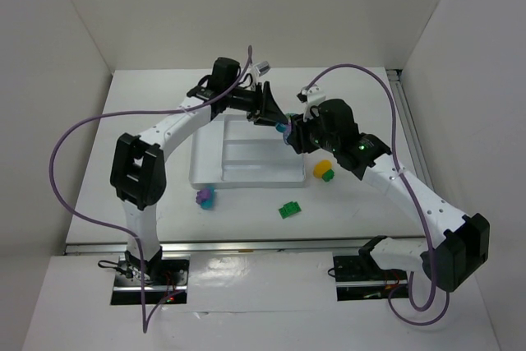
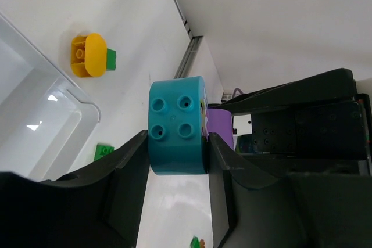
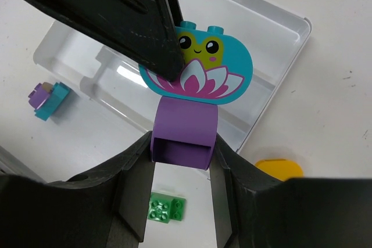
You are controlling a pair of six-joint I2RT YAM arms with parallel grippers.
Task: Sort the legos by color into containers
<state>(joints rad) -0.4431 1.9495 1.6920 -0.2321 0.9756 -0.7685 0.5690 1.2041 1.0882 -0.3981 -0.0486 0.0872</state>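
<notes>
1. L end effector clamped on teal rounded plastic lego.
2. R end effector clamped on purple plastic lego, joined to the teal one.
3. Both held aloft over right part of shallow white plastic tray.

My left fingers and right fingers are crowding together around a teal lego over the white tray, near its far right corner. A yellow lego is lying on the worktop just right of the tray, a green lego and a purple-and-teal lego just in front.
</notes>
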